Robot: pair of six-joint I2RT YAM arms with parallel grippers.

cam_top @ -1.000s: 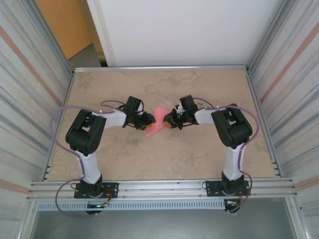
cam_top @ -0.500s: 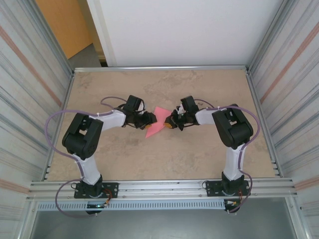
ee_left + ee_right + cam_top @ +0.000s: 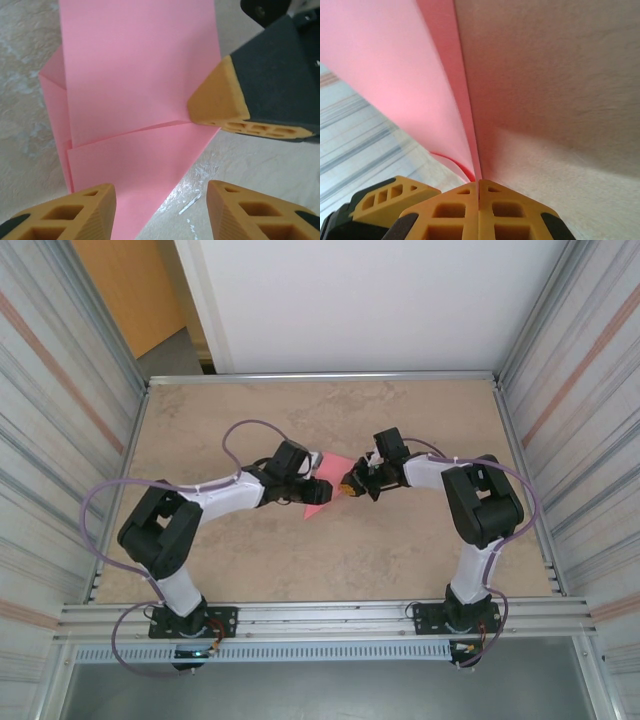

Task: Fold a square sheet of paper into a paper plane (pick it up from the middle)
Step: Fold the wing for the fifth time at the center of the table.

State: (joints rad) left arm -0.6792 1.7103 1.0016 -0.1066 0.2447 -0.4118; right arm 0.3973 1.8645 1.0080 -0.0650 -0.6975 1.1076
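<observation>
Folds of the pink paper (image 3: 135, 90) run past the left wrist view's top edge. From overhead, at the middle of the table (image 3: 400, 550), both arms cover part of it. The right gripper (image 3: 479, 200) pinches its edge; the left gripper (image 3: 160, 200) hovers, fingers apart, holding nothing.

Top: we look steeply down from high behind the near edge, far off, the whole table (image 3: 420, 550) in frame.
Left wrist: we face down past our fingers (image 3: 65, 215), close over the paper (image 3: 135, 90).
Right wrist: closer still, we skim along the paper.
Shared: all three see the paper.
</observation>
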